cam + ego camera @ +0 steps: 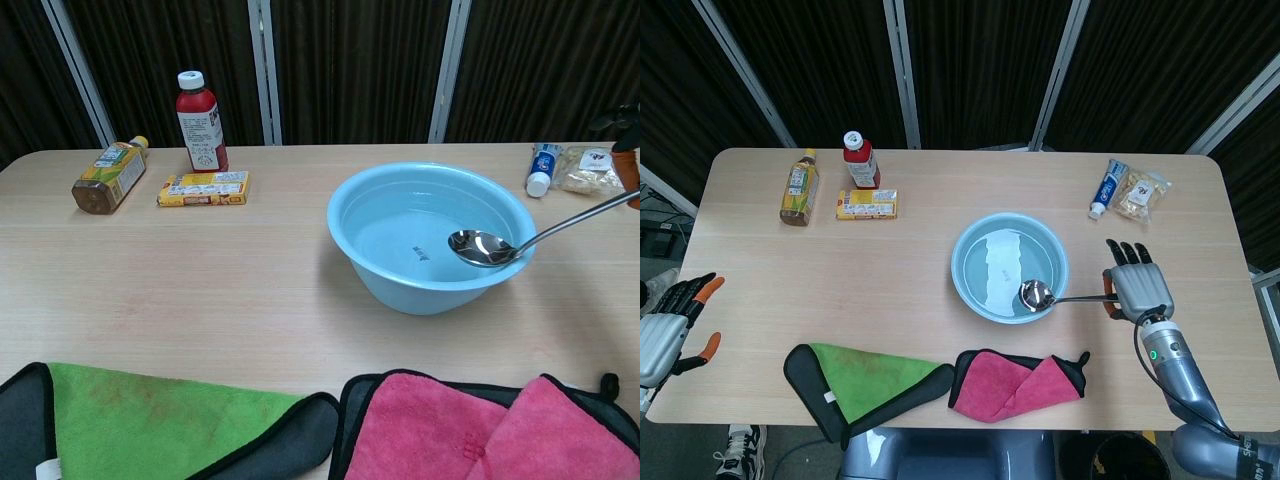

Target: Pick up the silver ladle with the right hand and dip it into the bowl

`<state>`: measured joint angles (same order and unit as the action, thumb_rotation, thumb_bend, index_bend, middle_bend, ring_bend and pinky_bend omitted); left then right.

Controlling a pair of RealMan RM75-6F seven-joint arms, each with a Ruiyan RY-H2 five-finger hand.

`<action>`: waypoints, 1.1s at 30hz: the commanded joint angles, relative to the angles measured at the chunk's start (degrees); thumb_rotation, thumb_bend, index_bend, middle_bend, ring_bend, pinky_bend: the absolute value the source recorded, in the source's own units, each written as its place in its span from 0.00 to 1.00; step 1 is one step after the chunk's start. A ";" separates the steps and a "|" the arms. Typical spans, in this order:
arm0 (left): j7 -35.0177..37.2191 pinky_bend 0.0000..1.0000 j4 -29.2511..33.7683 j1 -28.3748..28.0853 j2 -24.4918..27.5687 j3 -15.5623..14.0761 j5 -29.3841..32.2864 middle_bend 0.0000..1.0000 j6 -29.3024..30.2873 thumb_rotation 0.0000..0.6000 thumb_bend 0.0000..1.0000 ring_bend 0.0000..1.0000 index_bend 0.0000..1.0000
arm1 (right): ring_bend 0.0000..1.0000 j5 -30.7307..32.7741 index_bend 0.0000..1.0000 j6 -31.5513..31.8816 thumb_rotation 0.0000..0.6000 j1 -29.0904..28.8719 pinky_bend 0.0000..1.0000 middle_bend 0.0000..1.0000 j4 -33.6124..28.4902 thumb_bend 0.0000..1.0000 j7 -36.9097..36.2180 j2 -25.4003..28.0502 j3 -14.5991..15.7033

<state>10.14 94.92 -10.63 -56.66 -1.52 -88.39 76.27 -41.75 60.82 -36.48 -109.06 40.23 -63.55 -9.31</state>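
Table (pixel 890 260): we see a blue bowl (pixel 975 290) near its middle.
Right hand (pixel 1133 290): we see it gripping the silver ladle (pixel 1037 296), whose scoop sits inside the bowl's right side.
Left hand (pixel 665 330): fingers spread, holding nothing, far left.

silver ladle (pixel 484 247): scoop inside rim, handle angled up-right | light-blue bowl (pixel 350 235): upright, mid-table

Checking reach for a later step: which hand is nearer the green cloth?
Left. The left hand sits just off the green cloth's outer end; the right hand holds the ladle beyond the bowl.
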 commanded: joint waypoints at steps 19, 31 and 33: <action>0.80 0.00 -0.54 -1.17 -0.25 0.65 1.69 0.00 -2.65 1.00 0.48 0.00 0.00 | 0.00 3.15 0.65 1.21 1.00 -6.10 0.00 0.02 9.71 0.37 3.07 -11.23 2.79; 3.96 0.00 -1.08 -1.12 0.61 0.33 0.23 0.00 -1.96 1.00 0.48 0.00 0.00 | 0.00 1.95 0.65 3.77 1.00 -6.54 0.00 0.02 9.41 0.37 4.65 -15.30 4.12; 4.48 0.00 -1.23 -0.98 0.80 0.29 0.06 0.00 -1.62 1.00 0.48 0.00 0.00 | 0.00 1.85 0.65 4.07 1.00 -6.51 0.00 0.02 8.96 0.37 4.30 -15.27 3.86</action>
<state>14.42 93.77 -11.69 -55.97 -1.19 -88.22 74.51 -39.83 64.76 -43.00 -99.88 44.72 -78.85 -5.32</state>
